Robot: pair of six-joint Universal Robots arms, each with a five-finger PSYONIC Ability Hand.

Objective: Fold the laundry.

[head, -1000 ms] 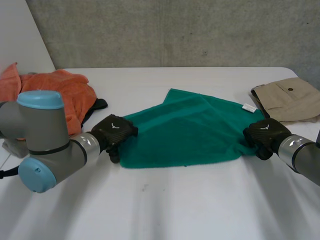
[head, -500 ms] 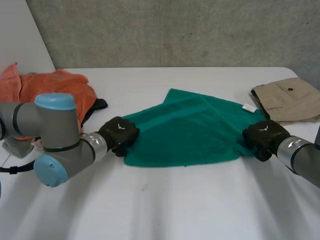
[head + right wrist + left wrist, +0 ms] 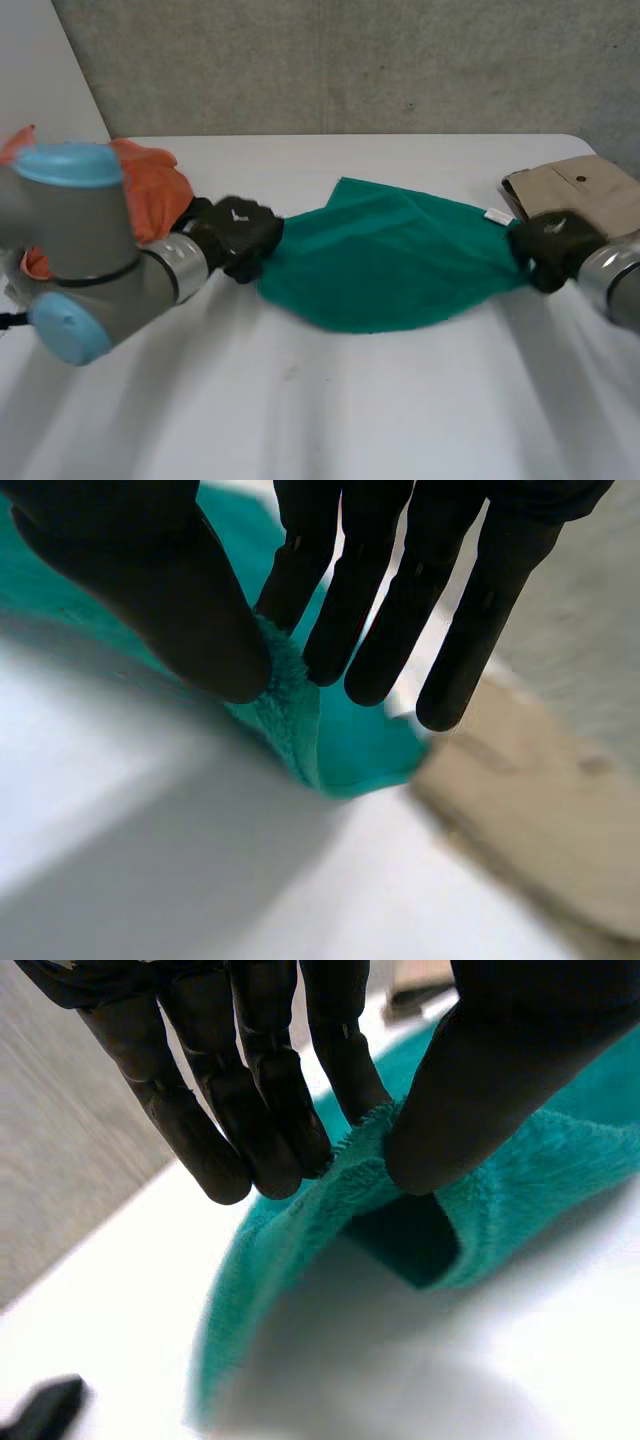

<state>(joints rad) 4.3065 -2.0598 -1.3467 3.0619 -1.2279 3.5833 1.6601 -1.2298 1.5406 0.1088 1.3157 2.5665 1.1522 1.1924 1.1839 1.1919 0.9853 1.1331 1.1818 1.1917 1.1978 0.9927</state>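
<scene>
Left hand [image 3: 238, 232] and right hand [image 3: 553, 245], in the head view, have each risen and drawn toward the table's [image 3: 400, 420] far edge since a second ago. They carry the green towel's [image 3: 390, 265] near corners off the surface, and the cloth now sags between them mid-table. Left wrist view: thumb and fingers [image 3: 270, 1110] pinch the towel's corner hem. Right wrist view: thumb and fingers [image 3: 370, 580] likewise nip the other corner, near the beige trousers [image 3: 540, 800]. By that, the first fold looks under way.

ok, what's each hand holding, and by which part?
Both pinch the green terry-cloth towel: left hand at its left end, right hand at its right end.
</scene>
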